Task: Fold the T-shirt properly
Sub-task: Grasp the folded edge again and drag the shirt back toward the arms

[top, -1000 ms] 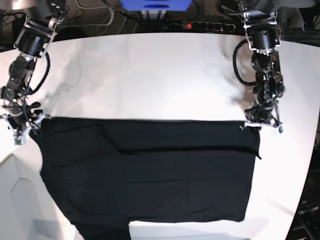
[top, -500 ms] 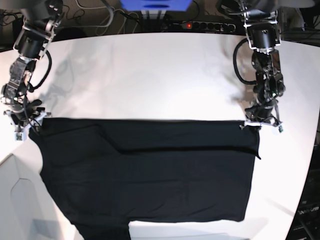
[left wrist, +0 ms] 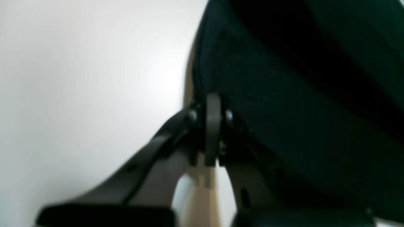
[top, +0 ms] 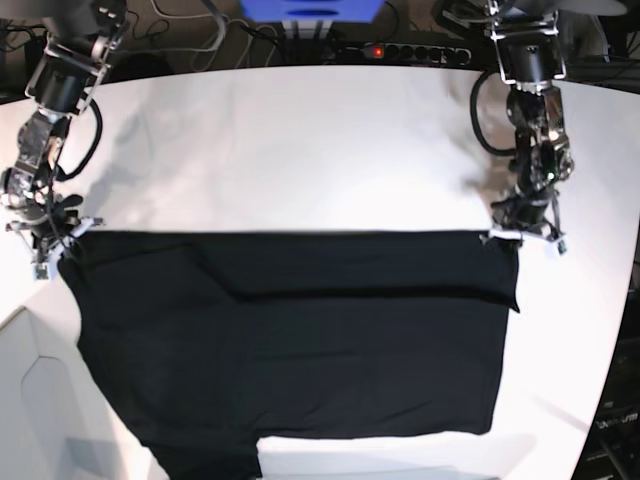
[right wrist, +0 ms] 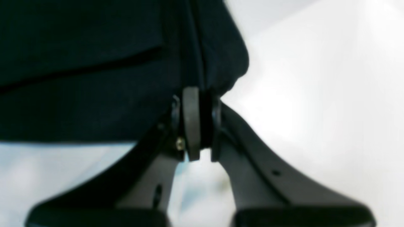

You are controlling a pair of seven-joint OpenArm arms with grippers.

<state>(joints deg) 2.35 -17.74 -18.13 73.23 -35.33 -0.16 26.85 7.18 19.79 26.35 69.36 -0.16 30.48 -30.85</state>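
Base view: I see the black T-shirt (top: 300,340) flat on the worktop (top: 300,150), its 12 o'clock edge taut, both jaws clamped on its corners.

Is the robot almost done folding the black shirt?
Not yet. The T-shirt lies spread flat on the white table, with maybe one fold along its far edge. In hand: the left gripper and right gripper each pinch a far corner, jaws shut. Most folding remains.

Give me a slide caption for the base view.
Both grippers, left and right, pinch the far corners of the black T-shirt spread on the white table.
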